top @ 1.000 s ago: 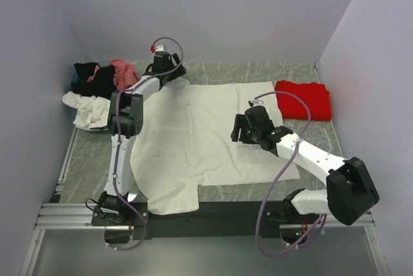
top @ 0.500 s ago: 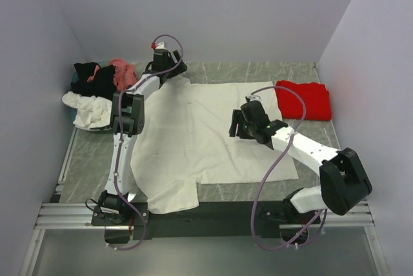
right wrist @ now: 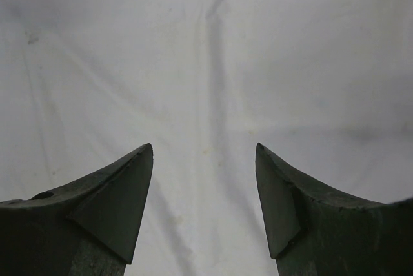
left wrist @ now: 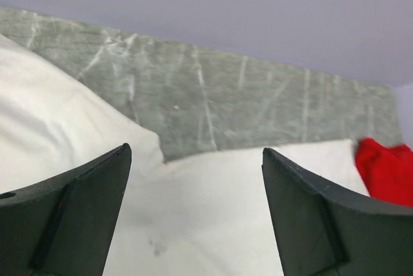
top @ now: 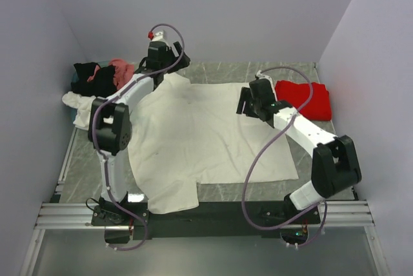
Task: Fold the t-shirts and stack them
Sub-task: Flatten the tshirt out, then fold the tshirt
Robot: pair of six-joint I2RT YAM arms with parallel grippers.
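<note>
The large cream t-shirt (top: 200, 134) lies spread flat over the middle of the table; it also fills the right wrist view (right wrist: 206, 50) and the lower left wrist view (left wrist: 213, 218). The folded red t-shirt (top: 303, 99) lies at the back right and shows at the right edge of the left wrist view (left wrist: 387, 169). My left gripper (top: 166, 64) is open and empty over the cream shirt's back left corner. My right gripper (top: 248, 103) is open and empty over the shirt's back right part, left of the red shirt.
A heap of black (top: 87, 77), pink (top: 121, 69) and white (top: 87, 109) shirts lies at the back left. Grey walls close in the table at back and sides. The cream shirt's near left corner hangs toward the metal rail (top: 71, 211) at the front edge.
My right gripper has moved away from me, toward the back right of the cream shirt. My left arm has raised its elbow to the left while its gripper stays near the back left corner.
</note>
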